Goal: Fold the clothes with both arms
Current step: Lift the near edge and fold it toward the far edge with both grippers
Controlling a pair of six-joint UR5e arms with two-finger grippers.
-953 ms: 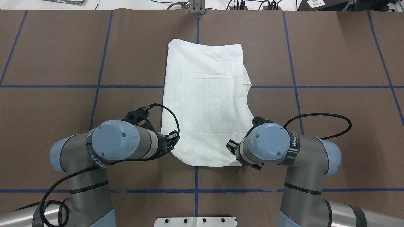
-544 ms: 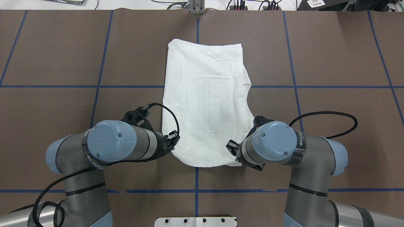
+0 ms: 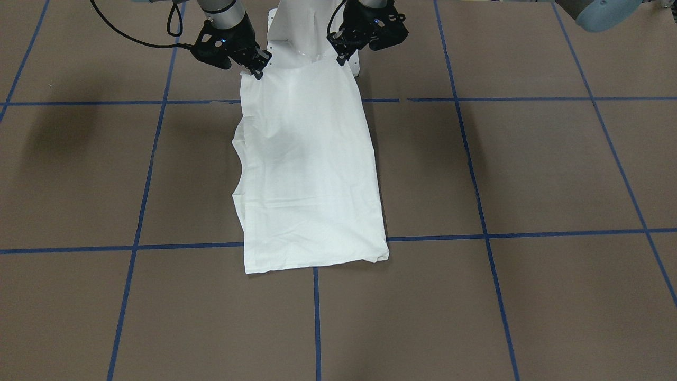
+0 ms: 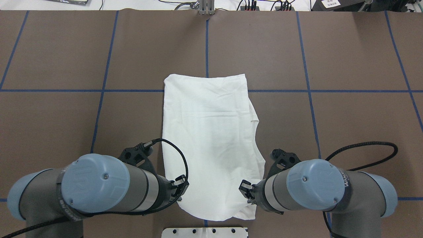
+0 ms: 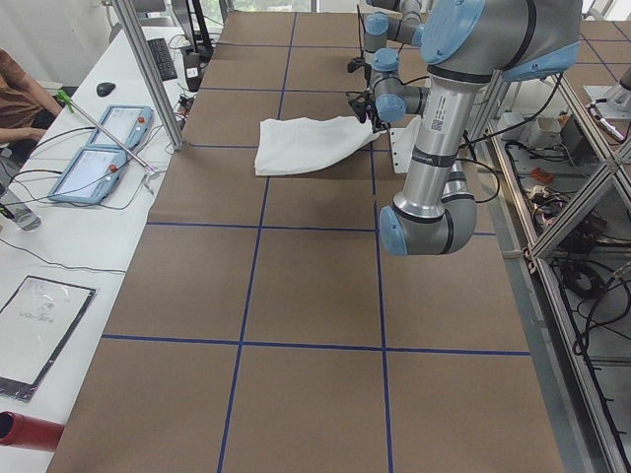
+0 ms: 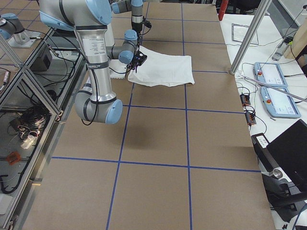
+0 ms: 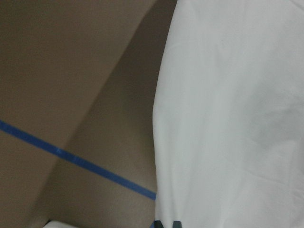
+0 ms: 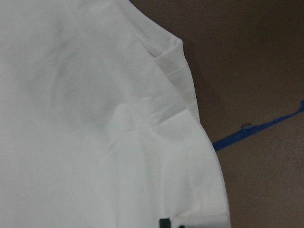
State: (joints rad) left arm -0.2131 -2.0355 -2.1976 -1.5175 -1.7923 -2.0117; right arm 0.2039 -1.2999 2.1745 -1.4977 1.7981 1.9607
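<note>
White long-sleeved T-shirt [image 4: 211, 142], folded into one long narrow panel, lies down the middle of a brown table [image 4: 66, 59] marked into squares by blue tape lines [image 4: 105, 66]. No print or neck label shows on the upper face.

The far end of the panel rests flat, its edge just past a cross line of tape. On the robot's right side a folded layer juts out a little from the long edge, with a small notch in it.

The near end is raised off the table. The left gripper [image 4: 180, 190] is pinched closed on the near left corner of the cloth. The right gripper [image 4: 248, 195] is pinched closed on the near right corner. Between them the near edge sags in a shallow curve, hanging just in front of a white metal base plate [image 4: 205, 232] at the table's edge.

Seen from across the table, the left gripper holds its corner higher than the right gripper [image 3: 257, 69] does, and the cloth slopes from them down to the table.

The left wrist camera sees smooth white cloth filling the right half, with bare table and one tape line beside it. The right wrist camera sees stacked folded edges of the T-shirt, with dark fingertips [image 8: 164, 223] at the bottom edge against the cloth.

From the left end of the table, a person [image 5: 15, 94] sits at a white side bench.
</note>
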